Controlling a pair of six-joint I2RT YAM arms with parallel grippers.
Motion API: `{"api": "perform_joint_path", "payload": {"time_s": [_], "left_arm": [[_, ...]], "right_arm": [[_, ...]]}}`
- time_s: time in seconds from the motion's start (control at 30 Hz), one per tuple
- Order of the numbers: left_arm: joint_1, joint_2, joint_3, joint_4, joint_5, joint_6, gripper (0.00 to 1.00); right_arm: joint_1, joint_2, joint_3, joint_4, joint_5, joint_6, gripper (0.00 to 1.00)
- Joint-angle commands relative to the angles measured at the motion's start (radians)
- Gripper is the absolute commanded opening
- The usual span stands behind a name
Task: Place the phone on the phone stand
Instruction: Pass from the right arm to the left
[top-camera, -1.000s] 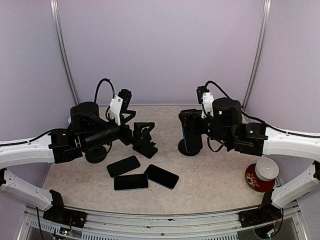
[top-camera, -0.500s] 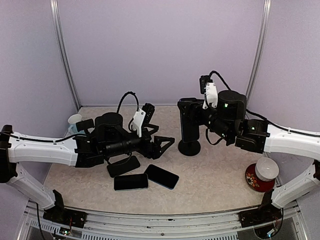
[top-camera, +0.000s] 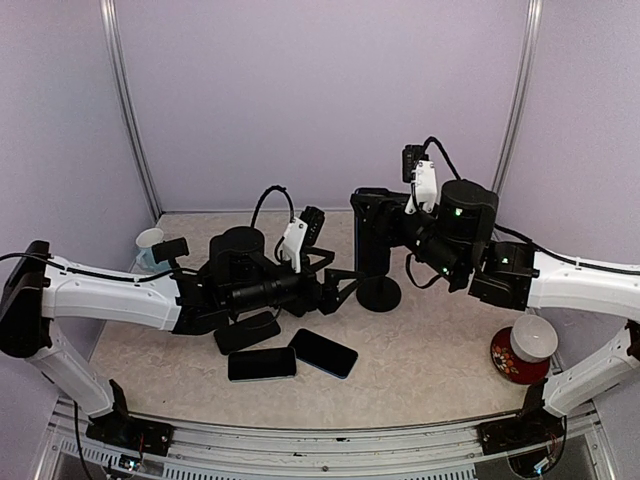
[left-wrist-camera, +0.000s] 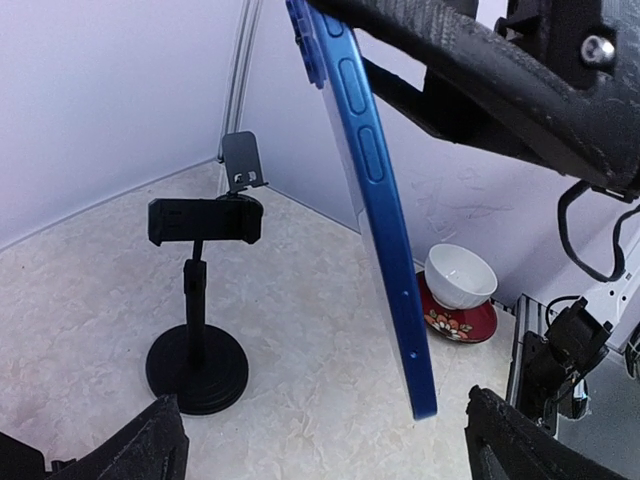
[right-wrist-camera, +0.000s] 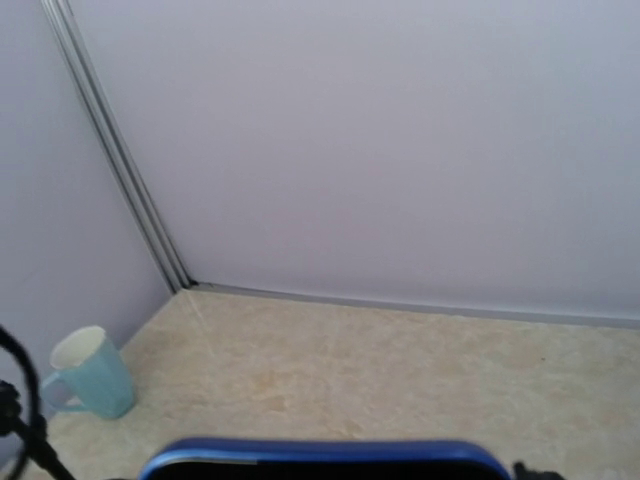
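The left arm (top-camera: 120, 295) lies across the left half of the table (top-camera: 440, 375). Its left gripper (top-camera: 340, 288), fingers spread, is just left of the phone stand (top-camera: 380, 294). Above the stand's base, a blue phone (top-camera: 365, 250) held upright in the right gripper (top-camera: 380, 230) blocks the way in from the right. Three dark phones (top-camera: 262, 364) lie flat near the front, beside the left arm. A teal mug (top-camera: 150, 248) stands far left, and a white bowl on a red saucer (top-camera: 525, 348) sits near right. A gripper could pass over the open tabletop between stand and bowl, and along the far wall.

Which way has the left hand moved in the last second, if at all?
Yes, the left hand moved rightward, toward the phone stand's round base.
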Motion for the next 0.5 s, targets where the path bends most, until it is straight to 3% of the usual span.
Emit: {"api": "perform_joint_path", "payload": {"time_s": [0.0, 0.1, 0.47], "left_arm": [[-0.007, 0.038, 0.043, 0.069, 0.017, -0.019, 0.91], [-0.007, 0.059, 0.063, 0.069, 0.015, -0.024, 0.87], [-0.007, 0.109, 0.107, 0.068, 0.046, -0.033, 0.57]], "right_arm": [[0.02, -0.007, -0.01, 0.101, 0.024, 0.038, 0.58], [0.026, -0.005, -0.018, 0.109, 0.03, 0.051, 0.59], [0.042, -0.007, -0.043, 0.137, 0.058, 0.07, 0.59]]}}
